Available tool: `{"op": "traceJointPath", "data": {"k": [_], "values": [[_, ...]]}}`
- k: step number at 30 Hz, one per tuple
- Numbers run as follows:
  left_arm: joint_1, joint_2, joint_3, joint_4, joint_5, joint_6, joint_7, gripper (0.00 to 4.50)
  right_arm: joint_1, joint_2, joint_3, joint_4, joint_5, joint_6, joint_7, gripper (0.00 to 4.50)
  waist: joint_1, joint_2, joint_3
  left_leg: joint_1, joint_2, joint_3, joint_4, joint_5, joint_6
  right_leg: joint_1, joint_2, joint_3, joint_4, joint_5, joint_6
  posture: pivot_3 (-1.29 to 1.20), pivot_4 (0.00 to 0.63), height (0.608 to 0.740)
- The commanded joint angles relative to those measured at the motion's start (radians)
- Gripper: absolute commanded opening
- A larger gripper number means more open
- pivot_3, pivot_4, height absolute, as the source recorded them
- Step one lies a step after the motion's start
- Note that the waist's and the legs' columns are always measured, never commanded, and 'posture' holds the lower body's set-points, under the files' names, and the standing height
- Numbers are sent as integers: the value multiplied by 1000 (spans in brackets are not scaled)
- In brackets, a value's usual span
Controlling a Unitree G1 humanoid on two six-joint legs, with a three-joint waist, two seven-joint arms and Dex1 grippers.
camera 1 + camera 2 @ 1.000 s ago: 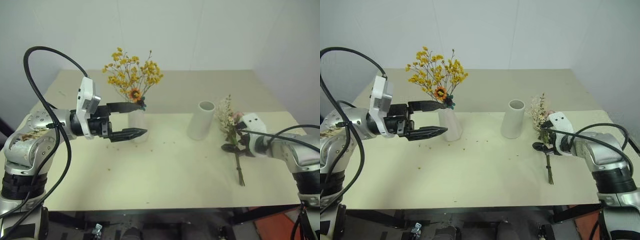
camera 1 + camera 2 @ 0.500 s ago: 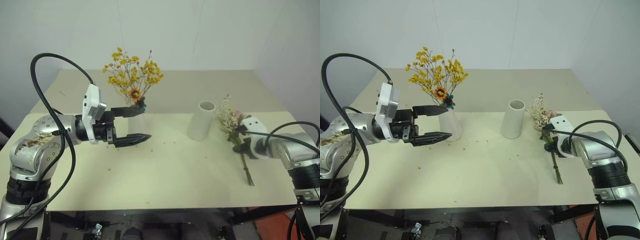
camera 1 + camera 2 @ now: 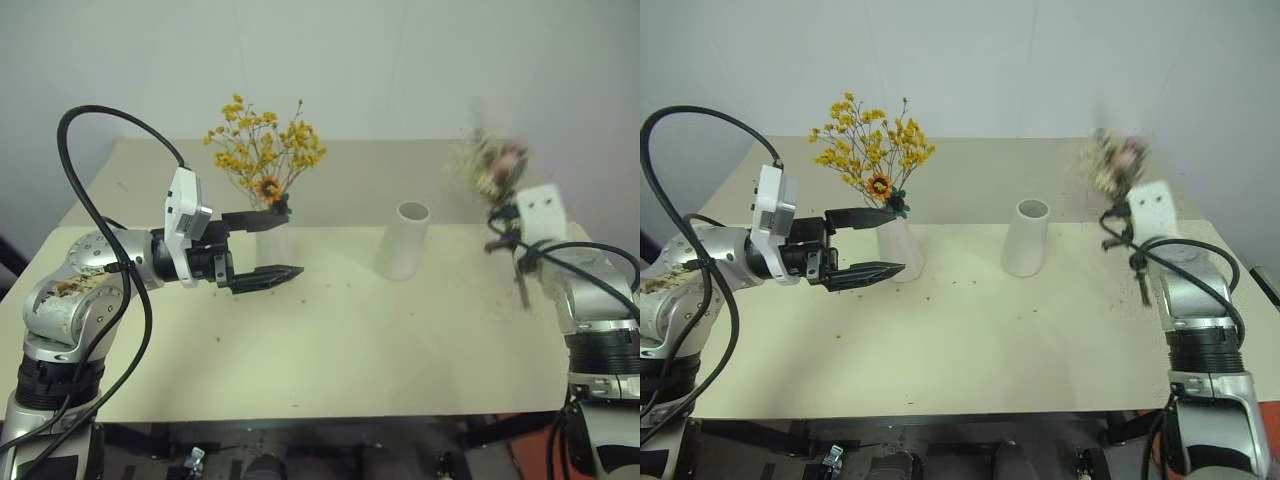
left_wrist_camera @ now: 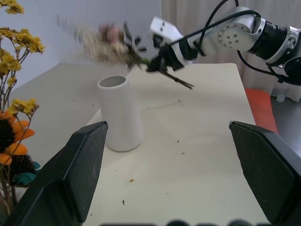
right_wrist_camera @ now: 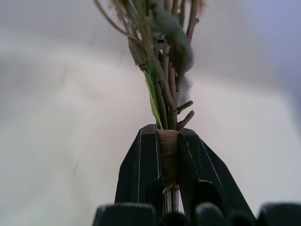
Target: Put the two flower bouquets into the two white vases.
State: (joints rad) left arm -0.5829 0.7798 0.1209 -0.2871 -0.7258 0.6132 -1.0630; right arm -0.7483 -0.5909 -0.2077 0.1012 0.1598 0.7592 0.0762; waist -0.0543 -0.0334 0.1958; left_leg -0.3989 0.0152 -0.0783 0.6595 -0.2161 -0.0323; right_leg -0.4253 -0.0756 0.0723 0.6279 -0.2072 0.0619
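The yellow bouquet stands in the slim white vase at the table's left. My left gripper is open and level, one finger on each side of that vase's front, with nothing held. The wider white vase stands upright near the middle, its mouth bare. My right gripper is shut on the bound stems of the pink bouquet. It holds the bouquet in the air to the right of the wider vase, blooms up and blurred, stem ends hanging below the fingers.
The tan table carries small scattered flower crumbs around the vases. A white wall rises behind the table's far edge. Past the table's right edge, an orange-red patch of floor can be seen.
My right gripper has shut on the pink bouquet and lifted it off the table, swinging the blooms upward. The left gripper stays open by the slim vase.
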Motion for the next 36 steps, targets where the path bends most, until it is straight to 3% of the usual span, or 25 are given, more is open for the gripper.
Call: {"op": "traceJointPath", "data": {"k": [1, 5, 8, 15, 36], "values": [[-21, 3, 19, 3, -1, -23, -7, 4500, -100, 77, -153, -74, 40, -243, -106, 251, -4, 1, 0, 0, 0, 0, 0, 0, 0, 0, 0, 0, 0, 1, -2, 0, 150, 740], [-36, 4, 32, 29, -11, 1, 9, 4500, -193, 167, -195, -27, 74, -463, -136, 251, -7, 1, 0, 0, 0, 0, 0, 0, 0, 0, 0, 0, 0, 4, -7, 0, 150, 740], [-44, -8, 41, 56, -13, 18, 49, 4500, -245, 257, -243, -15, 242, -598, -3, 251, -12, 1, 1, 0, 0, 0, 0, 0, 0, 0, 0, 0, 0, 5, -7, 0, 150, 740], [-36, -44, 23, 43, 11, 25, 123, 4500, -257, 368, -162, 84, 301, -679, 149, 251, -17, 2, 1, 2, 0, -1, 0, 0, 0, 1, 0, 0, 2, 5, -8, 0, 150, 740], [3, -58, 37, -44, -47, 72, 172, 4500, -126, 400, -75, 111, 230, -735, 169, 251, -16, 2, 1, 2, 0, -1, -1, 0, 0, 0, 0, 0, 2, 5, -8, 0, 150, 740]]}}
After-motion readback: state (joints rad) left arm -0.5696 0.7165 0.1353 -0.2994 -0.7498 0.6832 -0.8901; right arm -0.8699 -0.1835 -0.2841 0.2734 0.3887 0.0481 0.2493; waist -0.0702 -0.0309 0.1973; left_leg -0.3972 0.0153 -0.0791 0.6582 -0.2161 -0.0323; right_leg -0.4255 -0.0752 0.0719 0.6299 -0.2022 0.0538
